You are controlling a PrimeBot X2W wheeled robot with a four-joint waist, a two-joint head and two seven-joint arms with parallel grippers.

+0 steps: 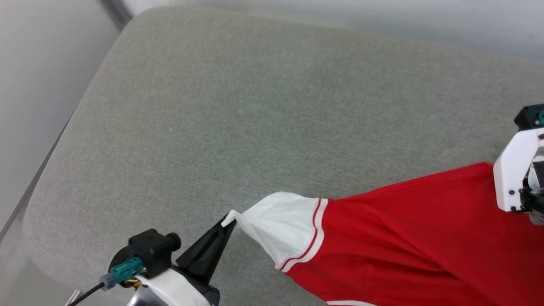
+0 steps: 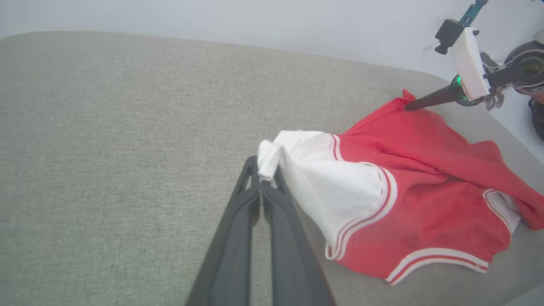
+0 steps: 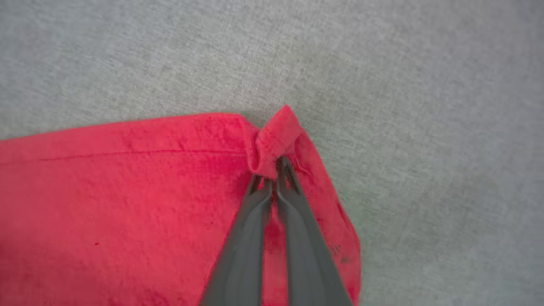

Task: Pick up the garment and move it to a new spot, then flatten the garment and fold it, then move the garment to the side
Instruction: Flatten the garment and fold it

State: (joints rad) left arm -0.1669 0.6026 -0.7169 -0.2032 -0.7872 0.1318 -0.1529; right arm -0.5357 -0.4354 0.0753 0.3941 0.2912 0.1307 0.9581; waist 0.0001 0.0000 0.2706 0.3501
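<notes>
The garment (image 1: pixel 395 238) is a red jersey with a white sleeve (image 1: pixel 282 223) edged in red-and-white stripes, spread across the lower right of the grey cushion. My left gripper (image 1: pixel 228 222) is shut on the tip of that white sleeve, which pokes out between the dark fingers (image 2: pixel 267 170). My right gripper (image 3: pixel 272 168) is shut on a pinched red corner (image 3: pixel 276 136) of the garment's hem. The left wrist view shows the garment (image 2: pixel 425 187) bunched, with my right gripper (image 2: pixel 408 107) pinching its far red edge. The chest print is hidden.
A large grey fabric cushion (image 1: pixel 238 106) carries everything; its rounded edge runs down the left and across the back. A pale wall or floor (image 1: pixel 38 68) lies beyond. Bare cushion stretches to the left and behind the garment.
</notes>
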